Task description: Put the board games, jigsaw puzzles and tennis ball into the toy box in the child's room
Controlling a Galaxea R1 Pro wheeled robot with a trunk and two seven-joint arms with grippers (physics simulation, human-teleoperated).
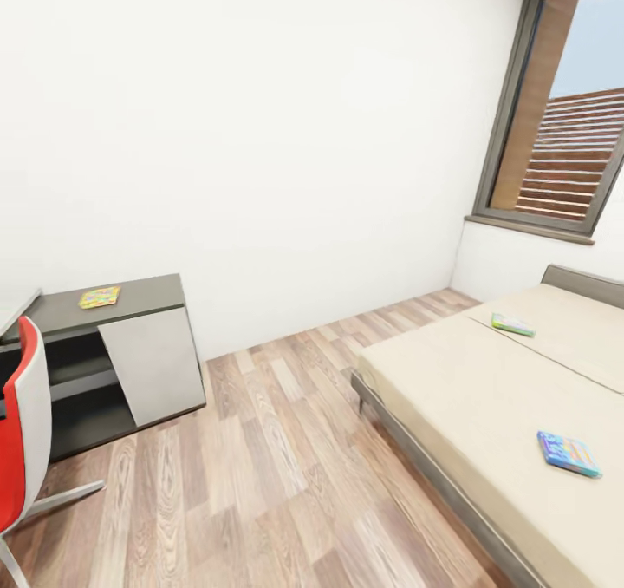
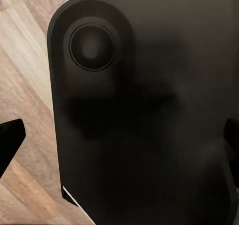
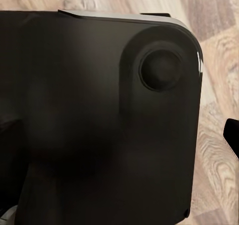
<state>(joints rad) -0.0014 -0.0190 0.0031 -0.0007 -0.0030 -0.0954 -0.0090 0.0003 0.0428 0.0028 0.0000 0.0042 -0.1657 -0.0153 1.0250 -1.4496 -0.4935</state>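
Wood-plank floor (image 1: 277,449) spans the child's room. Near right, a blue board game (image 1: 568,453) lies on the bed (image 1: 468,397); farther, a green-edged one (image 1: 512,323). Far left, a jigsaw puzzle (image 1: 100,297) rests on the cabinet (image 1: 130,362). Gripper states: cannot tell.

No text, label, brand, number or sign is showing legibly anywhere. The printing on the 2 board games lying on the bed (image 1: 485,397), the white and green one (image 1: 512,324) near the headboard and the blue one (image 1: 568,454) nearer the camera, is coming through only as blurred colour. The jigsaw puzzle (image 1: 100,297) sitting on the dark cabinet top is showing a bright pattern with no words.
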